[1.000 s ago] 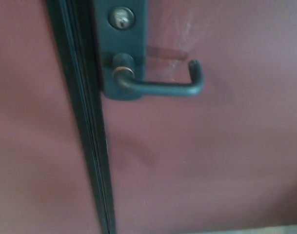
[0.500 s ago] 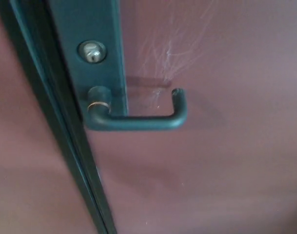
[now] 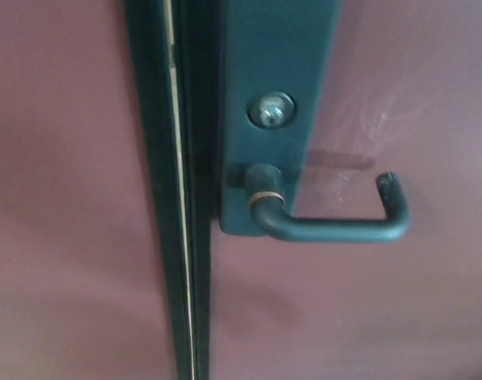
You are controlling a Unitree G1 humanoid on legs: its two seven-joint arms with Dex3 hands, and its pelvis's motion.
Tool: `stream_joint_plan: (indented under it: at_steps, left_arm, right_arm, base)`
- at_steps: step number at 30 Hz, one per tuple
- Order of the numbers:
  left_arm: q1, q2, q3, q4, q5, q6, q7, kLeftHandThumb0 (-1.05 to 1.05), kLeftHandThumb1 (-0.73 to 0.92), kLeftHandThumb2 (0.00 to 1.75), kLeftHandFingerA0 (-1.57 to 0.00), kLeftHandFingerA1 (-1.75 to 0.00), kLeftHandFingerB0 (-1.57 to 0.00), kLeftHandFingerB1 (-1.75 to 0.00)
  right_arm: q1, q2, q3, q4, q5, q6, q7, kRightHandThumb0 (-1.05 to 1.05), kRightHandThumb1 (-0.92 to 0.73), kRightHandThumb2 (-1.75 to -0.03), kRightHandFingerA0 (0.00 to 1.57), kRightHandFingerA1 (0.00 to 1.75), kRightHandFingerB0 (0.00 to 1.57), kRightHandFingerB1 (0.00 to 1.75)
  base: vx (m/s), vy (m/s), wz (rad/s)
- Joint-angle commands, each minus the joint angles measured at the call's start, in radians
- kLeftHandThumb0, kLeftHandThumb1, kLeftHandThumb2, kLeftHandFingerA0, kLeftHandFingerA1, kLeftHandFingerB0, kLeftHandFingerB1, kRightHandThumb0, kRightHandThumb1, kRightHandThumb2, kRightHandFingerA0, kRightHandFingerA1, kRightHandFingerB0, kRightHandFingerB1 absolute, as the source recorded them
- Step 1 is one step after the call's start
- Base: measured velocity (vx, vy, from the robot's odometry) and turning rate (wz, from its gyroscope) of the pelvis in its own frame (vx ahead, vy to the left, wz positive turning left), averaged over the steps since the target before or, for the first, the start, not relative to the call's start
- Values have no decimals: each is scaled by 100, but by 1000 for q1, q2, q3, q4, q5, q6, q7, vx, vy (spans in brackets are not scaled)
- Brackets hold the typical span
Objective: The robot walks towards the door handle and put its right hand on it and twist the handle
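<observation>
On door (image 3: 399, 301): handle (image 3: 335, 228) level.

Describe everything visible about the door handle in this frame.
The door handle is a dark lever, metal or plastic by its matte look. A round neck with a thin brass-coloured ring leaves the dark backplate, bends, and runs level to picture right, ending in a short return that turns back toward the reddish-brown door. It sits below the silver lock cylinder, and it looks horizontal and unturned. Nothing touches it; neither robot hand is in view.
</observation>
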State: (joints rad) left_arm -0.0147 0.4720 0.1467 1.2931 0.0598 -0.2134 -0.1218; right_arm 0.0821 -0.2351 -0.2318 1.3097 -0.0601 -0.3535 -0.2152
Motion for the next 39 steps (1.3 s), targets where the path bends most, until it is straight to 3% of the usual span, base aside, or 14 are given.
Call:
stream_joint_plan:
  at_steps: [1, 27, 28, 31, 32, 33, 34, 38, 39]
  left_arm:
    - [-1, 1, -2, 1, 0, 5, -11, -19, 61, 58, -66, -54, -47, -42]
    - [4, 6, -11, 0, 5, -2, -8, -19, 62, 58, -67, -54, -49, -42]
    - [4, 6, -18, -2, 12, -4, -7, -26, 54, 68, -63, -58, -46, -48]
    - [4, 7, -20, -2, 11, -5, -6, -26, 54, 68, -63, -58, -46, -48]
    - [-2, 14, -12, -5, 2, -3, -8, -19, 62, 58, -64, -52, -49, -42]
    - [-4, 17, -8, -7, -2, -2, -8, -19, 62, 58, -64, -52, -49, -42]
    - [2, 15, -3, -9, -8, -7, -11, -27, 55, 68, -61, -58, -45, -48]
    - [3, 14, -1, -11, -7, -6, -11, -27, 55, 68, -61, -58, -45, -48]
    - [0, 7, -4, -12, -6, -6, -12, -19, 62, 58, -66, -55, -49, -42]
  right_arm:
    - [3, -2, -5, 2, 15, 6, 10, -41, -48, -71, 56, 52, 38, 43]
    - [7, -2, 7, 11, 6, -1, 10, -42, -48, -71, 63, 54, 38, 43]
    - [8, -1, -2, 9, 17, -8, 17, -41, -47, -72, 64, 55, 38, 44]
    - [8, -1, -5, 9, 17, -9, 18, -41, -47, -72, 64, 55, 38, 44]
    - [10, 8, -10, -15, 30, -35, 43, -34, -57, -57, 70, 46, 42, 35]
    - [11, 12, -13, -26, 35, -46, 54, -34, -57, -57, 70, 46, 42, 35]
    - [19, 2, -19, -36, 42, -63, 81, -42, -48, -71, 61, 54, 37, 44]
    - [20, 2, -23, -39, 41, -64, 86, -42, -48, -71, 61, 54, 37, 44]
    - [66, -7, -62, -119, 103, -163, 181, -44, -48, -71, 51, 51, 35, 43]
  base:
    - [0, 0, 0]
    - [3, -12, 1]
    - [0, 0, 0]
    - [0, 0, 0]
    - [0, 0, 0]
    - [0, 0, 0]
    - [0, 0, 0]
    - [0, 0, 0]
    - [0, 0, 0]
